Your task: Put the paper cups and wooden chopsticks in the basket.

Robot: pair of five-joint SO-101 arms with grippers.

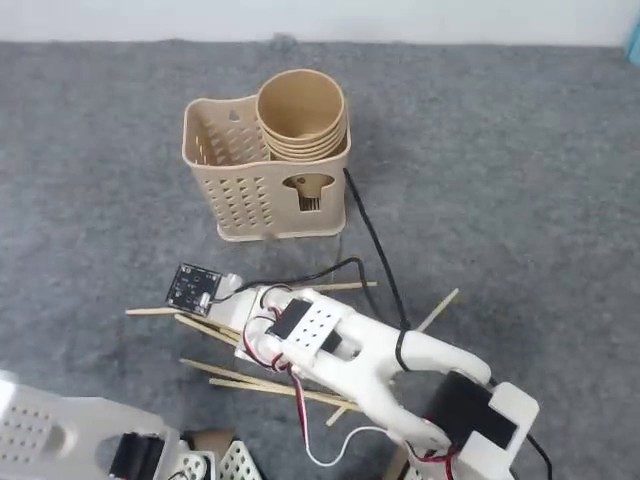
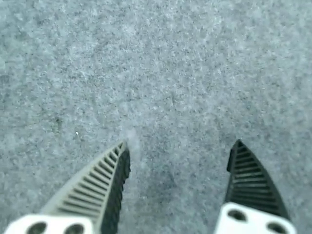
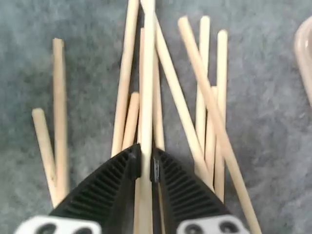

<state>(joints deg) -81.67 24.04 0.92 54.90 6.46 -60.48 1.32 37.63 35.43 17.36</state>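
Observation:
A stack of paper cups [image 1: 301, 110] stands inside the beige perforated basket [image 1: 240, 190] at the back of the grey mat. Several wooden chopsticks [image 1: 262, 386] lie scattered on the mat in front of the basket, under and around my right arm. My right gripper [image 3: 146, 154] is down among this pile and shut on one chopstick [image 3: 147, 73], which runs straight out between its black fingers. Other chopsticks [image 3: 202, 97] lie fanned on both sides of it. My left gripper [image 2: 178, 148] hangs open over bare mat, with nothing between its fingers.
The white right arm [image 1: 340, 345] with its cables stretches from the front right across the chopsticks. The left arm's body [image 1: 60, 435] sits at the front left corner. A corner of the basket [image 3: 304, 53] shows beside the pile. Open mat lies left and right of the basket.

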